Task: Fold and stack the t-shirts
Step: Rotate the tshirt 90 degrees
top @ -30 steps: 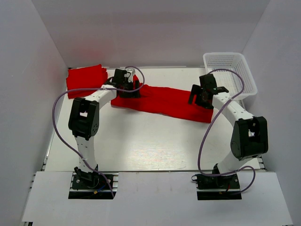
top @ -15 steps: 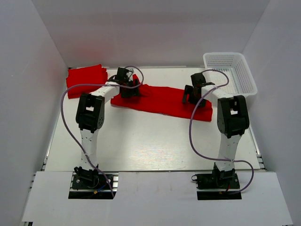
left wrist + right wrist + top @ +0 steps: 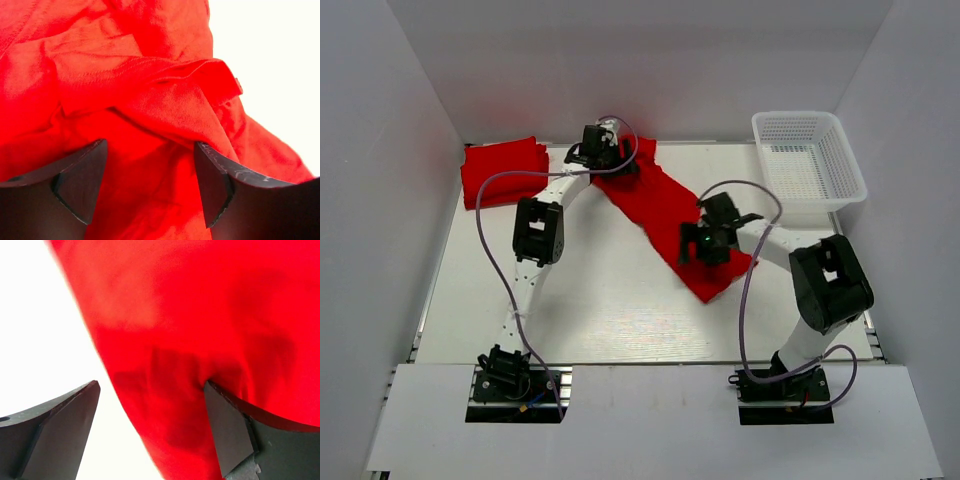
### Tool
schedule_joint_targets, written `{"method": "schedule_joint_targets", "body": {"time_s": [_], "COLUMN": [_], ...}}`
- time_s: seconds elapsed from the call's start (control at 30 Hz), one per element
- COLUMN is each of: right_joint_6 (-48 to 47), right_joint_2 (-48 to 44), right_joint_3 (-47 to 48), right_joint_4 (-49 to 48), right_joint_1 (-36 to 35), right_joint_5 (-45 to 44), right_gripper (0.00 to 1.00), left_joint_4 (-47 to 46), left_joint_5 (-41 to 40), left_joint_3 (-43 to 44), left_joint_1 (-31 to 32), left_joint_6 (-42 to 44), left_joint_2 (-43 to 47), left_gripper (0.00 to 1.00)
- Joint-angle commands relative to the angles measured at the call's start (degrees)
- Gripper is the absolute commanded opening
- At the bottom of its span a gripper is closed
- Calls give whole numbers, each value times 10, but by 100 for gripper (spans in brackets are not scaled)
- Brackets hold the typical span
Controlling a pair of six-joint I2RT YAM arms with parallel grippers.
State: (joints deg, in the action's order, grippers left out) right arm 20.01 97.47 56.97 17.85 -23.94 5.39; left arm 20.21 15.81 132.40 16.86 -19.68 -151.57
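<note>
A red t-shirt (image 3: 660, 205), folded into a long strip, lies diagonally on the white table from the back middle to the front right. My left gripper (image 3: 605, 150) is on its far end. In the left wrist view its jaws stand apart over wrinkled red cloth (image 3: 150, 165), which laps over one fingertip (image 3: 210, 170). My right gripper (image 3: 705, 242) is on the strip's near end. Its jaws also stand apart, with the cloth edge (image 3: 165, 405) between them and draped on one finger (image 3: 225, 425). A folded red t-shirt (image 3: 502, 170) lies at the back left.
A white mesh basket (image 3: 810, 165) stands at the back right. White walls close in the table on the left, back and right. The arms' purple cables loop over the table's middle and front.
The red strip has swung from lying across the table to a diagonal. My left gripper moved back and a little right, and my right gripper moved forward and left, both staying on the cloth.
</note>
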Motion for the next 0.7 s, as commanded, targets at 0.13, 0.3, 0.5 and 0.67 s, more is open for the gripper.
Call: {"method": "schedule_joint_targets", "body": {"time_s": [0.13,0.3,0.5,0.67], "right_joint_6": [-111,-139,-153,-135], "right_joint_2": [57,53,8,-32], "right_joint_3": [0,53,90,169], "right_joint_4": [70,99,131,162], "right_joint_1": [-154,-216,-227,-225], "right_joint_5": [258,285,272,164], "right_gripper": [90,90,90,90], "left_joint_4": [-84,-111,-141,-127], "left_joint_5": [77,91,102,58], "left_joint_3": [18,25,-43,-64], "left_joint_1": [25,36,36,36], "left_joint_6": [-71,-77,0,16], "left_joint_2": [-45,-45,40,114], "left_gripper": [82,87,100,100]}}
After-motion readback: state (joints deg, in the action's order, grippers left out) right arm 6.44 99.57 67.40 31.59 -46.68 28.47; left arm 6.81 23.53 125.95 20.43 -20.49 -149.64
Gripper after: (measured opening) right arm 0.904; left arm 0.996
